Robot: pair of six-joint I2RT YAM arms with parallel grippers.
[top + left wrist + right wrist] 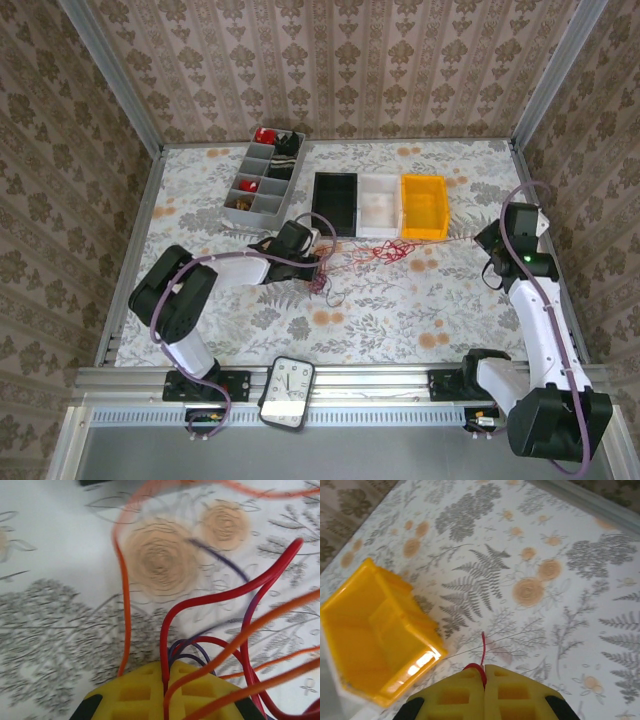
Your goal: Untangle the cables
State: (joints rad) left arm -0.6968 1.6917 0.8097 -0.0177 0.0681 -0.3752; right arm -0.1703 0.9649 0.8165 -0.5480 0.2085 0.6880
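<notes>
The cables (335,268) lie in a loose tangle of red, orange and purple wire on the flowered table, with a small red bundle (388,250) to the right. My left gripper (318,262) is down in the tangle. In the left wrist view its yellow fingers (135,692) are shut on a red cable (220,597) and purple strands (192,657), with orange cable (125,605) looping round. My right gripper (492,243) stands at the right, shut on the end of a red cable (483,650) that runs taut toward the tangle.
A grey divided tray (262,185) stands at the back left. Black (335,203), white (379,205) and yellow (424,206) bins sit in a row behind the tangle; the yellow bin (375,625) is close to the right gripper. A white dial device (287,392) lies on the front rail.
</notes>
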